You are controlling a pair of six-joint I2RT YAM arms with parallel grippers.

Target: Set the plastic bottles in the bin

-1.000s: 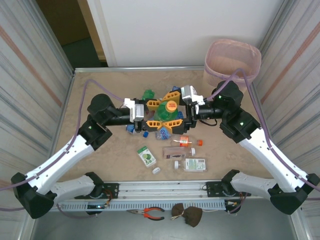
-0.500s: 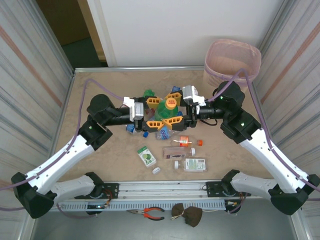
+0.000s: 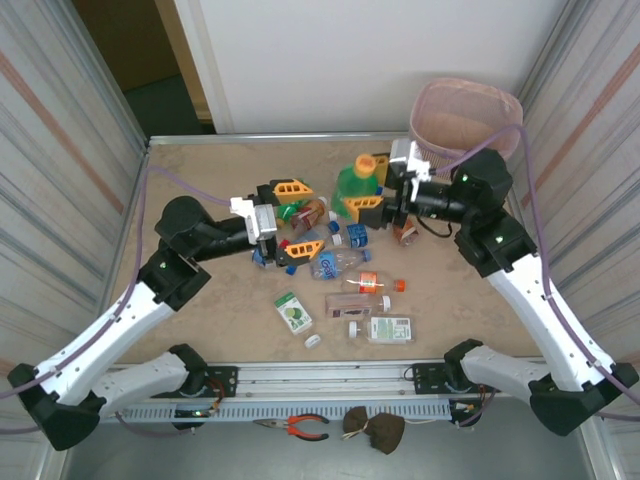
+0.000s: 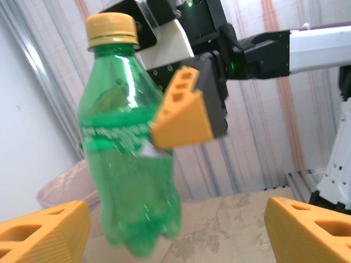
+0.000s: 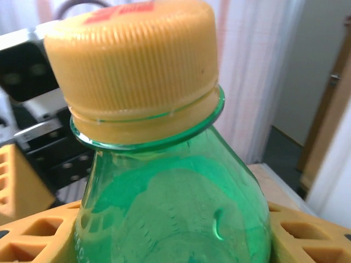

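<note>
A green bottle with an orange cap hangs upright above the table, left of the pale pink slatted bin. My right gripper is shut on the bottle's body, an orange finger on each side. My left gripper is open and holds nothing; it sits over the pile of bottles. In the left wrist view the green bottle floats clear of my wide-apart left gripper, with the bin behind it.
More bottles lie loose nearer the front: a clear one with a blue label, a small orange-capped one, a brown one and one with a green label. A white cap lies nearby. Striped walls close both sides.
The left gripper opened and drew back to the left. The right gripper closed on the green bottle and carried it up and right toward the bin.
</note>
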